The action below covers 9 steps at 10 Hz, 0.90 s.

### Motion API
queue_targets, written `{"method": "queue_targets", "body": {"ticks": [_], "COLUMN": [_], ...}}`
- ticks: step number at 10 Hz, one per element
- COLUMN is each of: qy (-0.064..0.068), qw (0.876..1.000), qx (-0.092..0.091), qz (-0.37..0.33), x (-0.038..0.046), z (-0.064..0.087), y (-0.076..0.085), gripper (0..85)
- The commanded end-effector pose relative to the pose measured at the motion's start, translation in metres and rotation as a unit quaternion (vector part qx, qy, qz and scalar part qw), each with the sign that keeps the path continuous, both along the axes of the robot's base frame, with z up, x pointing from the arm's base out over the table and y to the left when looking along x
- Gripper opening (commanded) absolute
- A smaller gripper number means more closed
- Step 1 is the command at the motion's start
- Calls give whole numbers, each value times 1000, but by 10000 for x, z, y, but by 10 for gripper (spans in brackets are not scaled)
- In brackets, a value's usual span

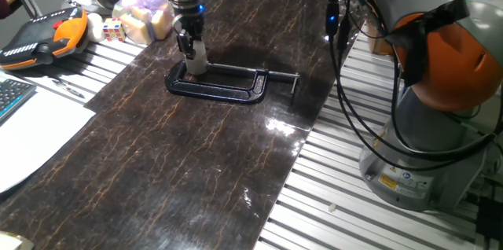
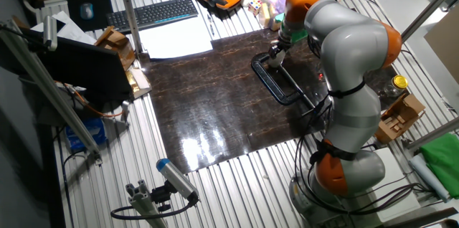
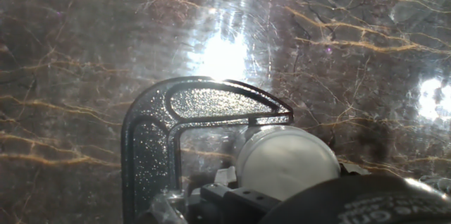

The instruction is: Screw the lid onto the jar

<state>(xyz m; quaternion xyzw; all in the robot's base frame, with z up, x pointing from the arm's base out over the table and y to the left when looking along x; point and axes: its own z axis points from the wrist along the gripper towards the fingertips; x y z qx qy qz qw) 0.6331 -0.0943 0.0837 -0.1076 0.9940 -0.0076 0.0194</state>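
Whitish plastic, the jar stands inside the black clamp on the counter, lid on top. Our pincer sits around it; grip we cannot tell. We judge it light, slippery; hold the lid's rim.

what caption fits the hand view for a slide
Gripper over the whitish jar held inside the black clamp on the dark marbled table.
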Motion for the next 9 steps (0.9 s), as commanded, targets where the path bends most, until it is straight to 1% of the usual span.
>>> {"method": "queue_targets", "body": {"ticks": [1, 6, 8, 9], "qy": [-1, -2, 0, 0], "qw": [1000, 1000, 998, 996], "qx": [-2, -3, -2, 2], "qz": [0, -30, -67, -90], "x": [1, 5, 8, 6], "z": [2, 2, 2, 0], "y": [-2, -2, -1, -4], "gripper": [447, 457, 457, 457]}}
